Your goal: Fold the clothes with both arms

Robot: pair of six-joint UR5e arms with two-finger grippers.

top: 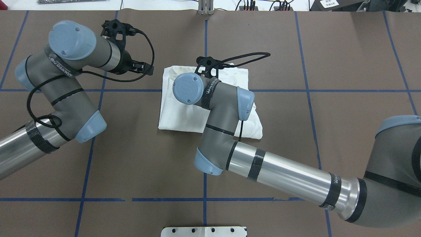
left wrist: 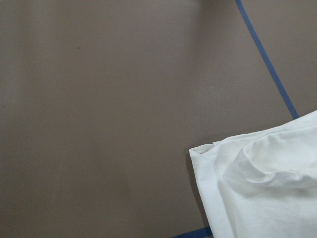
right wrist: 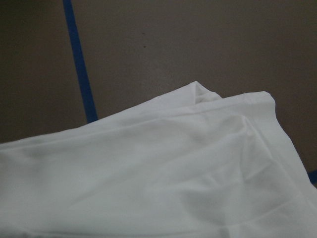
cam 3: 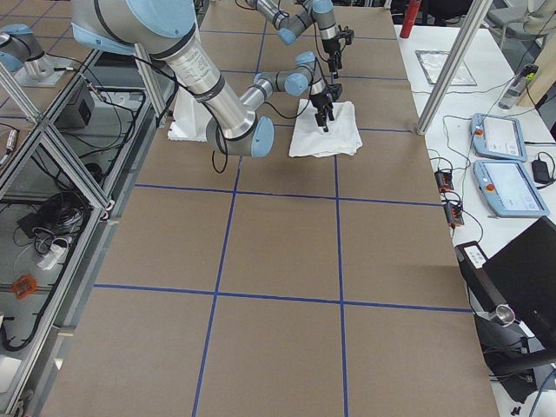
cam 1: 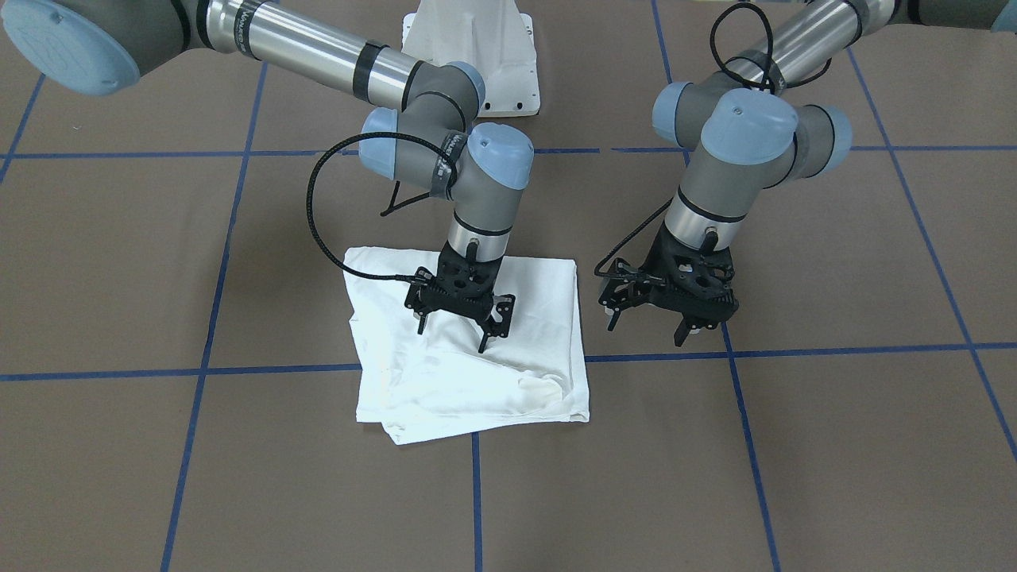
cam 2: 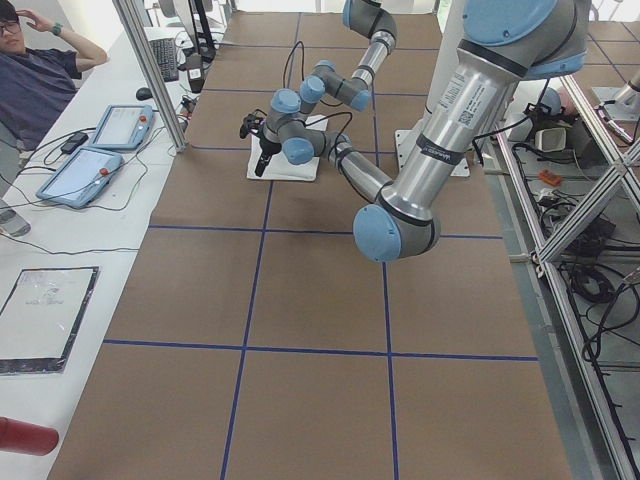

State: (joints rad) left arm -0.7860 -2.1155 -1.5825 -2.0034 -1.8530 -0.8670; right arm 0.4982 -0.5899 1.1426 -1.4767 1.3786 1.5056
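The white T-shirt point(cam 1: 469, 373) lies folded into a rough rectangle on the brown table, its near edge uneven with layers showing. My right gripper point(cam 1: 453, 332) points down over the shirt's middle, open, its fingertips just above or touching the cloth, nothing between them. My left gripper point(cam 1: 647, 326) hangs open over bare table beside the shirt's edge, a short gap away. In the overhead view the right arm covers much of the shirt point(top: 177, 112). The left wrist view shows one shirt corner point(left wrist: 267, 193); the right wrist view shows folded cloth point(right wrist: 148, 173) close below.
The white metal pedestal point(cam 1: 473, 56) stands at the robot's base behind the shirt. Blue tape lines point(cam 1: 477, 492) grid the table. A person point(cam 2: 40, 75) sits at a side bench with tablets point(cam 2: 100, 150) beyond the table's edge opposite the robot's base.
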